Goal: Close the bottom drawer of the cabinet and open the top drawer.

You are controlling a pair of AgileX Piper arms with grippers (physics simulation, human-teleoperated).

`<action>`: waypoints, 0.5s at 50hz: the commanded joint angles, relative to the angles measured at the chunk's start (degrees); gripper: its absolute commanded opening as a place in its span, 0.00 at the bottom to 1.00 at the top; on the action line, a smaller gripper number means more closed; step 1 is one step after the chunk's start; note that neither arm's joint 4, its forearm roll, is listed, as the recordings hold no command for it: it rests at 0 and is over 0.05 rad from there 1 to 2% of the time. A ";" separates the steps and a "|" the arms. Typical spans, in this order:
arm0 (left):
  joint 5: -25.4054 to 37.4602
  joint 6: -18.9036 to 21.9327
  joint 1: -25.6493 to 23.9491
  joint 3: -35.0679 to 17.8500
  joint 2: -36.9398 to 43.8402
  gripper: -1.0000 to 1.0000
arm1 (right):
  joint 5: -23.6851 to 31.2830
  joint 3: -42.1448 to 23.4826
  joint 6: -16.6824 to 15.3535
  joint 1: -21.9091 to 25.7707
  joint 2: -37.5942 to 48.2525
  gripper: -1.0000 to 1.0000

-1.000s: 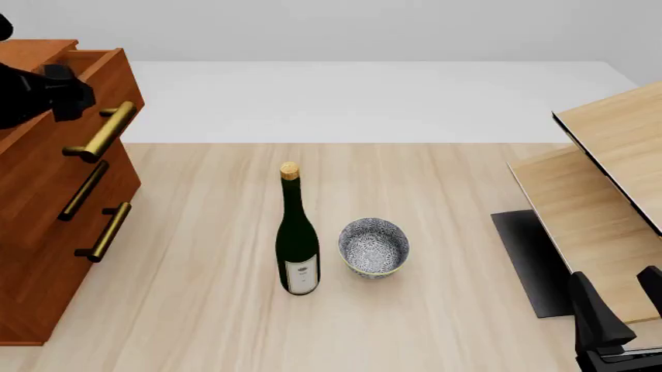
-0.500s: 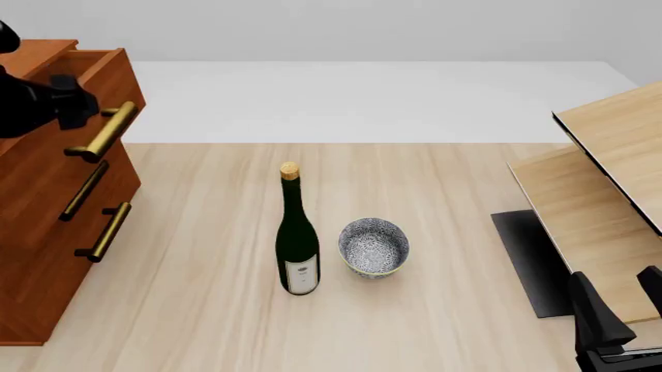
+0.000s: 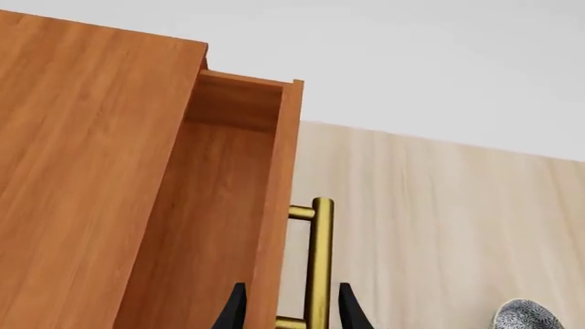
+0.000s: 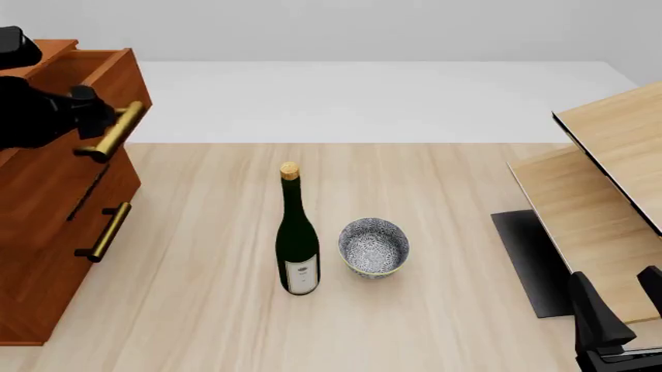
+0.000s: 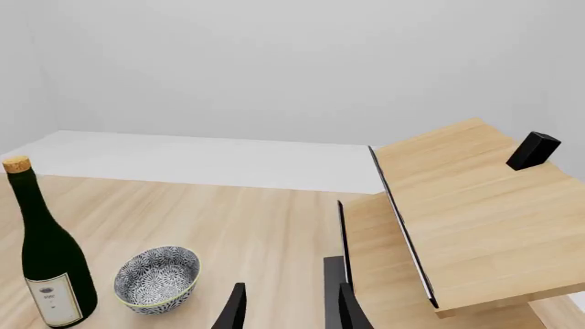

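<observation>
The cabinet point(image 4: 36, 263) stands at the table's left edge. Its top drawer point(image 4: 116, 84) is pulled out past the two below it. My left gripper point(image 4: 91, 112) is open around the top drawer's brass handle point(image 4: 114, 130). In the left wrist view the fingers point(image 3: 235, 310) straddle the handle point(image 3: 320, 253) and the drawer's front panel point(image 3: 274, 205), with the drawer's open inside beside them. The bottom drawer point(image 4: 46, 298) sits flush, its handle point(image 4: 108, 231) showing. My right gripper point(image 4: 624, 306) is open and empty at the near right corner; it also shows in the right wrist view point(image 5: 288, 291).
A dark green wine bottle point(image 4: 298, 240) stands upright mid-table with a patterned bowl point(image 4: 374, 246) beside it. Pale slanted wood panels point(image 4: 610, 194) and a black mat point(image 4: 525, 260) are on the right. The middle drawer's handle point(image 4: 88, 194) is partly hidden under the top drawer.
The top drawer has slid further out of the cabinet with my left gripper on its handle. The right arm has not moved.
</observation>
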 commanded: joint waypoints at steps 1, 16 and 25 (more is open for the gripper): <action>-0.24 -4.10 -3.32 0.98 1.38 1.00 | -0.02 0.00 0.03 -0.01 0.00 1.00; -0.77 -5.41 -6.26 1.45 1.82 1.00 | 0.02 -0.01 0.06 -0.06 0.02 1.00; -1.48 -7.43 -8.82 2.10 2.53 1.00 | 0.02 0.00 0.12 -0.18 0.00 1.00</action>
